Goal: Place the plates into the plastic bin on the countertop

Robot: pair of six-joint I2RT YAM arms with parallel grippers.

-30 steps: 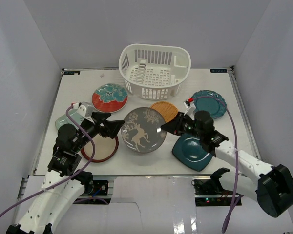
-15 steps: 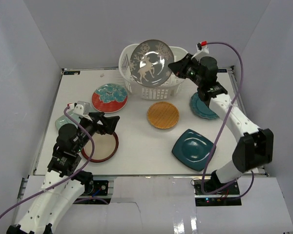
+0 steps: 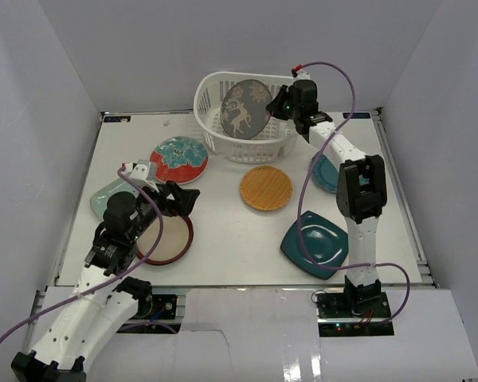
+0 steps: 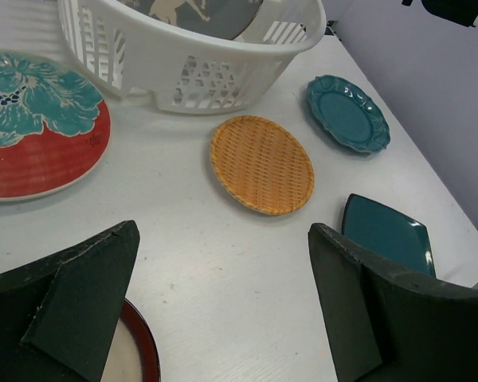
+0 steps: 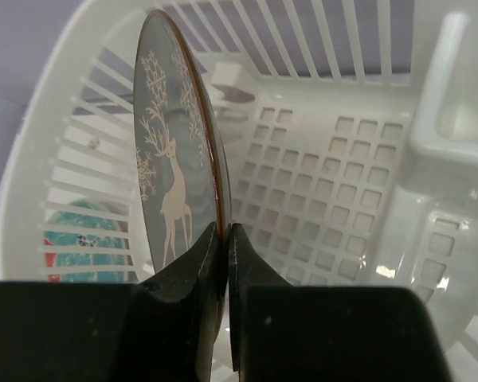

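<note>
My right gripper (image 3: pixel 277 106) is shut on the rim of the grey deer plate (image 3: pixel 244 107) and holds it on edge inside the white plastic bin (image 3: pixel 259 147). The right wrist view shows the jaws pinching the plate (image 5: pixel 171 159) above the bin's floor (image 5: pixel 327 159). My left gripper (image 3: pixel 183 199) is open and empty over the red-rimmed beige plate (image 3: pixel 169 239). On the countertop (image 3: pixel 223 239) lie the teal-red floral plate (image 3: pixel 178 157), pale green oblong plate (image 3: pixel 103 196), orange woven plate (image 3: pixel 266 188), dark teal square plate (image 3: pixel 315 243) and teal scalloped plate (image 3: pixel 323 171), partly behind my right arm.
Pale grey walls close in the countertop on three sides. The left wrist view shows the orange plate (image 4: pixel 261 163), scalloped plate (image 4: pixel 348 113), square plate (image 4: pixel 386 232), floral plate (image 4: pixel 32 127) and bin wall (image 4: pixel 183 72) ahead of the open left fingers (image 4: pixel 366 310).
My right gripper has lifted the deer plate off the countertop, carried it to the far bin and turned it on edge inside. My left gripper has barely moved.
</note>
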